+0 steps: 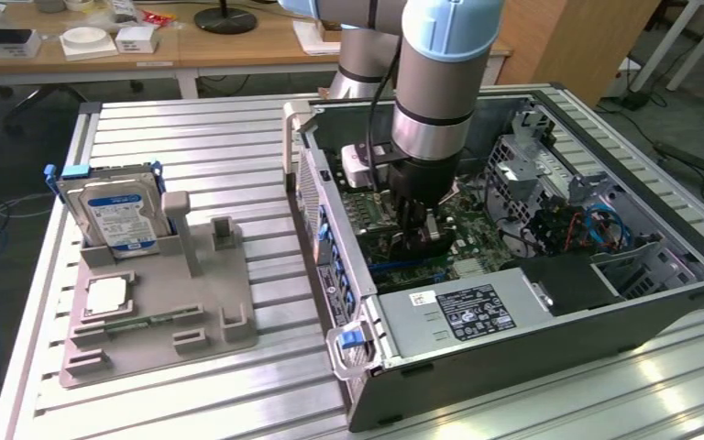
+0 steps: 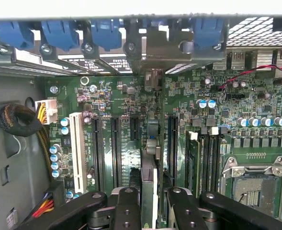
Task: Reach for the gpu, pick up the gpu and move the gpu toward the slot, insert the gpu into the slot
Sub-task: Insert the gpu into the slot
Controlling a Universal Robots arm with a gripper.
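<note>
End effector [image 2: 152, 194] is clamping the gpu [image 2: 149, 167] edge-on over the motherboard [image 2: 227, 110]; we are judging it light, stiff, fragile, best gripped along its bare edges.

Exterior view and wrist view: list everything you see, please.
computer case: one, dark grey, open, exterior view's right
motherboard: one, green, inside the case
expansion slots: several black, one white, on the motherboard
gpu: one, dark, edge-on over the motherboard
tray: one, grey, exterior view's left
hard drive: one, silver, blue-white label, upright in the tray
processor chip: one, silver, flat on the tray
arm: one, grey and blue, reaching into the case
end effector: one, black, closed on the gpu
</note>
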